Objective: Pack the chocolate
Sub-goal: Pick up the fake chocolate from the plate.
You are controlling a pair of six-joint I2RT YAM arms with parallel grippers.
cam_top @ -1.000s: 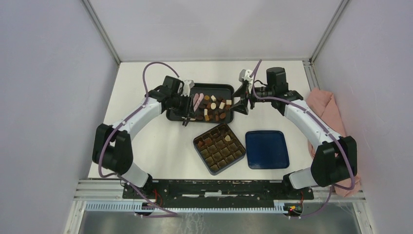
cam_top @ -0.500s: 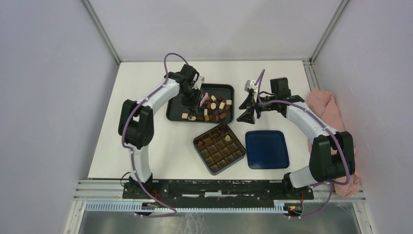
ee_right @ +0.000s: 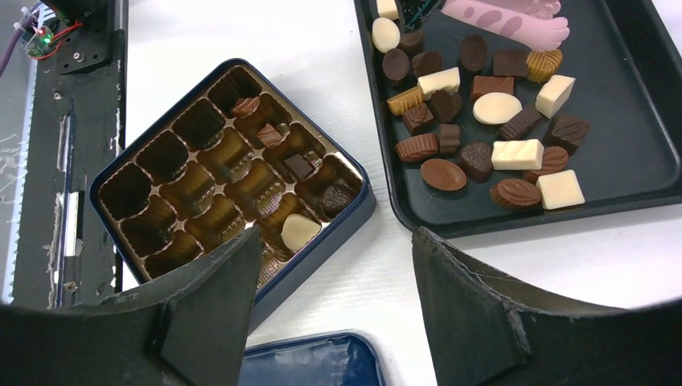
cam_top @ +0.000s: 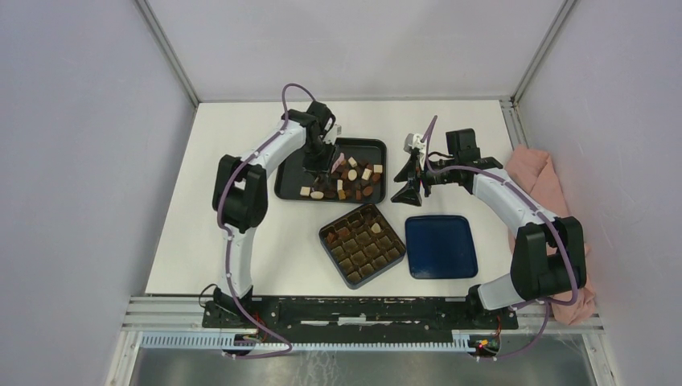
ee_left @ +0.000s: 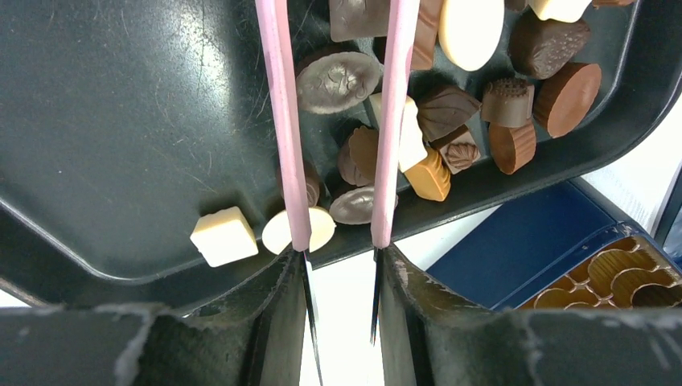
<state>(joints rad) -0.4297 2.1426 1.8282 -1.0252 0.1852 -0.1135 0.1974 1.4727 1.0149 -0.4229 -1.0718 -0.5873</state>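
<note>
Tweezer approach, left arm. Your left gripper [ee_left: 342, 310] is clenched on the pink tweezers [ee_left: 277, 121], whose two arms stand apart and reach out over the chocolate [ee_left: 338, 76] lying loose in the black tray [ee_left: 121, 121]. Their tips run out of the wrist view, so you cannot tell whether they clasp a piece.

Within the last second two things change. The left arm folds its elbow inward and lowers the tweezers above the pieces. The right gripper [cam_top: 408, 183] draws back from the tray's right rim to the table between the tray and the blue lid [cam_top: 441, 246], with its jaws wide and nothing held.

Judge this as the set-up for a pick: the tray side is left free for the tweezers. The compartment box [ee_right: 322, 259] holds only a few pieces, among them one cream piece [ee_right: 300, 231]. Most cells are bare, so packing is at an early stage.
</note>
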